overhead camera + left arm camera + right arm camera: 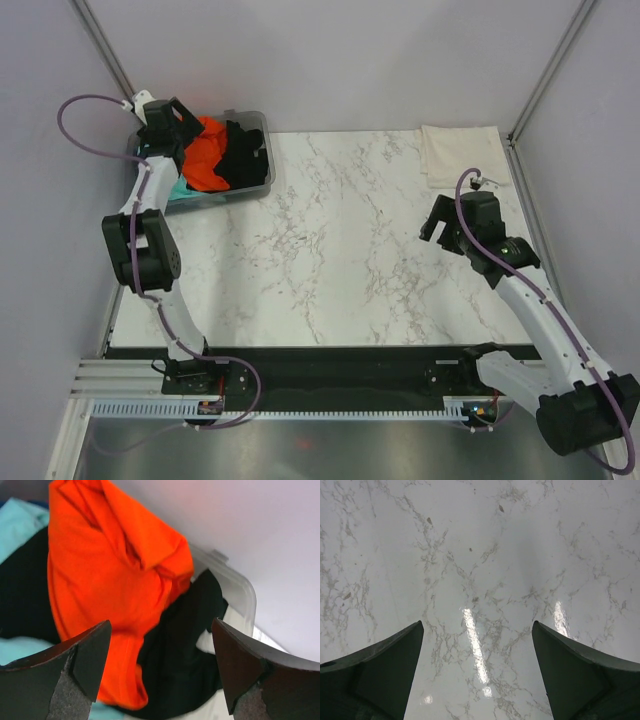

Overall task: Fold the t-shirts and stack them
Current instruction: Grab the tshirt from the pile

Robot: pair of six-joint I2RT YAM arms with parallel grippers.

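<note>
A bright orange-red t-shirt (208, 160) lies crumpled in the grey plastic bin (266, 165) at the back left, beside a black t-shirt (240, 155) and over a teal one (178, 190). My left gripper (190, 128) hovers open over the bin and holds nothing. In the left wrist view its jaws (161, 625) stand wide above the orange-red shirt (110, 570), the black shirt (185, 645) and the teal shirt (20, 522). A folded cream-white t-shirt (460, 152) lies flat at the back right. My right gripper (435, 220) is open and empty above bare marble (477, 625).
The bin's clear rim (240, 587) shows close under the left fingers. The marble tabletop (340, 250) spans the middle. Grey walls stand close on the left, back and right. The arm bases sit on the black strip (330, 375) at the near edge.
</note>
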